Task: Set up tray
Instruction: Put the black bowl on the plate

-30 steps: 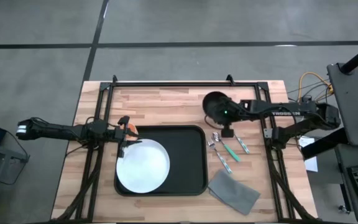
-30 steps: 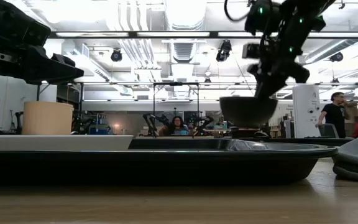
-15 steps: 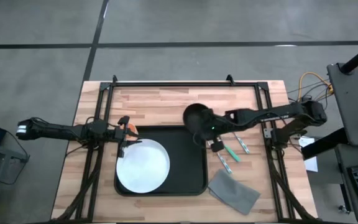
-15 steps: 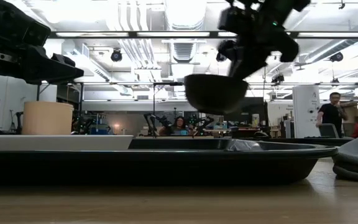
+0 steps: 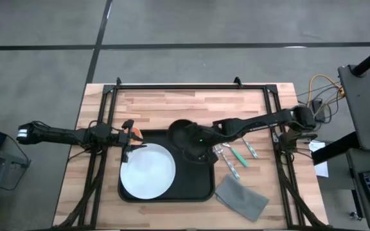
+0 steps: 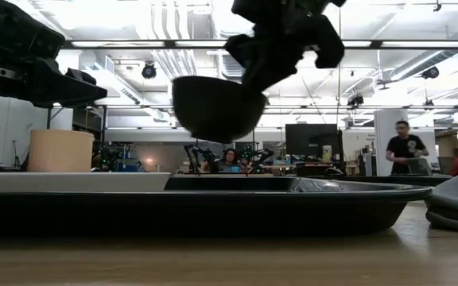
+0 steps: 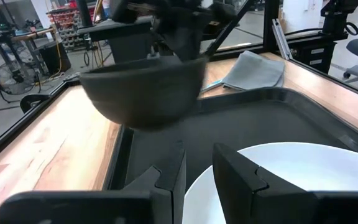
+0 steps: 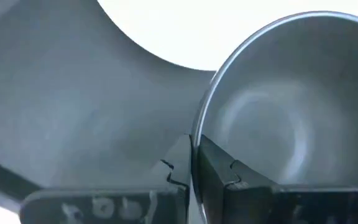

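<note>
With my right gripper (image 5: 201, 149) clamped on the bowl (image 5: 184, 136) rim above the tray (image 5: 201, 186), I must lower it at the plate's (image 5: 148, 171) two o'clock.

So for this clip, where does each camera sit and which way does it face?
High: overhead, straight down on the tray, both arms.
Low: table height, level across the tray rim into the room; bowl carried by the right end effector.
Left wrist: past the left end effector to the plate.
Right wrist: its own fingers pinching the bowl rim.
All four share the bowl.
</note>
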Controlling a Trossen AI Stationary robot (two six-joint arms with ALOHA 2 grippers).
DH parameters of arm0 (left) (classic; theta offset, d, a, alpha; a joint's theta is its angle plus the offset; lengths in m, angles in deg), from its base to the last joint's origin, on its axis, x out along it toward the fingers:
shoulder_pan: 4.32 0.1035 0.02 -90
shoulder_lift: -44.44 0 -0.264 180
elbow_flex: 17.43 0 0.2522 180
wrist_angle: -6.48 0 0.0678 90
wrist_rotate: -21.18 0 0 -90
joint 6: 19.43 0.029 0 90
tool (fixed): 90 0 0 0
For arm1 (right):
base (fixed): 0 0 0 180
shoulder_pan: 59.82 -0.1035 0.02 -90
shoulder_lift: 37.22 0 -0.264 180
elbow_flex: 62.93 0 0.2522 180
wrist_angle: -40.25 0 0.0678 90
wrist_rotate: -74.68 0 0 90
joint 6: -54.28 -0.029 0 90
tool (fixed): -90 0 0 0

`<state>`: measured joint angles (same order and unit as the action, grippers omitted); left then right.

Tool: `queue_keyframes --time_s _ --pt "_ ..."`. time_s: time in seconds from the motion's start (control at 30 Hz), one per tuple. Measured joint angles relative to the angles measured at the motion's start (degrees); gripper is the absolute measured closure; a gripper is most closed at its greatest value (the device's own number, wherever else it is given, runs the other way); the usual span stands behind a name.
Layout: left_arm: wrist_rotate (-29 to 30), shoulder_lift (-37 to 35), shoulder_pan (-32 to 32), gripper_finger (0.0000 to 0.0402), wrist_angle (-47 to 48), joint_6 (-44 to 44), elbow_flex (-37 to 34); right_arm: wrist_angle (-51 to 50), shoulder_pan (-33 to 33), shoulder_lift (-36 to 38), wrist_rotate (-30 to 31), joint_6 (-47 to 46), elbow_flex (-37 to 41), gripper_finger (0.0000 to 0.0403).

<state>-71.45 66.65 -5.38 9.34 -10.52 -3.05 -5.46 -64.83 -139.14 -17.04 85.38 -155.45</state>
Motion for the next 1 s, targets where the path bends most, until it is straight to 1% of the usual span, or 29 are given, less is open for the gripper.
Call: queue_keyframes --time_s 0.1,0.23,0.4,0.7,1.0 --pt "0.02 0.00 0.00 0.0340 -0.01 0.00 0.00 0.12 -0.70 -2.68 -3.34 1.64 -2.11 0.0395" --pt "0.00 0.00 0.02 0.0340 0.00 0.00 0.00 0.48 -1.66 -5.80 -4.29 2.72 -5.70 0.0395" --pt "0.00 -0.02 0.02 0.0340 -0.02 0.00 0.00 0.88 -3.11 -9.61 -7.64 6.14 -10.72 0.0395" --pt "0.01 -0.01 0.01 0.0340 -0.02 0.00 0.00 -1.76 -5.26 -21.22 -7.78 10.69 -22.64 0.0395" --pt "0.01 0.00 0.01 0.0340 -0.01 0.00 0.00 -2.65 -6.15 -28.82 -8.50 11.47 -32.88 0.0395"
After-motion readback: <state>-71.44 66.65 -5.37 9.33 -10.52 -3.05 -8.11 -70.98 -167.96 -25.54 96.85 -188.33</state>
